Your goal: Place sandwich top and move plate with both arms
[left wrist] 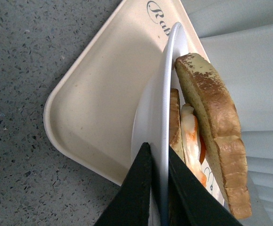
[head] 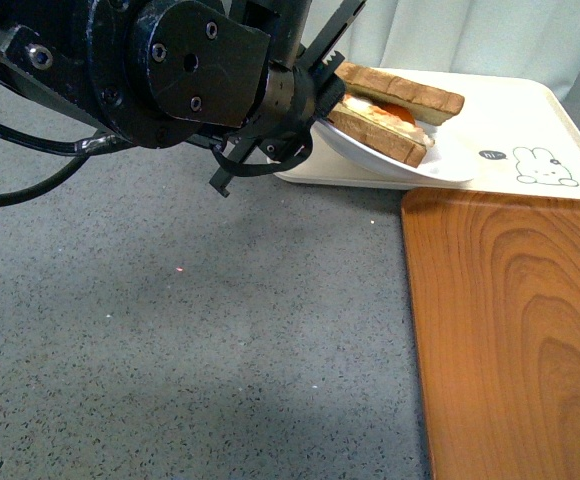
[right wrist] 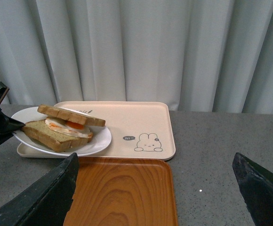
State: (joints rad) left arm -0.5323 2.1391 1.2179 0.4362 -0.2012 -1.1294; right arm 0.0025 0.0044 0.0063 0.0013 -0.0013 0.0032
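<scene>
The white plate (head: 425, 168) lies over the left end of the beige rabbit tray (head: 530, 110), its left edge raised a little. On it a bread slice with fried egg (head: 382, 132) carries the sandwich top (head: 402, 88), a tan slice leaning across the egg. My left gripper (head: 320, 112) is shut on the plate's left rim. In the left wrist view its black fingers (left wrist: 139, 188) pinch the rim (left wrist: 167, 94) beside the sandwich top (left wrist: 216, 108). My right gripper (right wrist: 155, 188) is open wide, apart from the plate (right wrist: 99, 141) and holding nothing.
An orange wood-grain tray (head: 510, 340) lies right in front of the beige tray, and the right gripper's view looks down over the orange tray (right wrist: 122, 193). Grey speckled tabletop (head: 190, 350) spreads left of it. A pale curtain (right wrist: 141, 47) hangs behind the table.
</scene>
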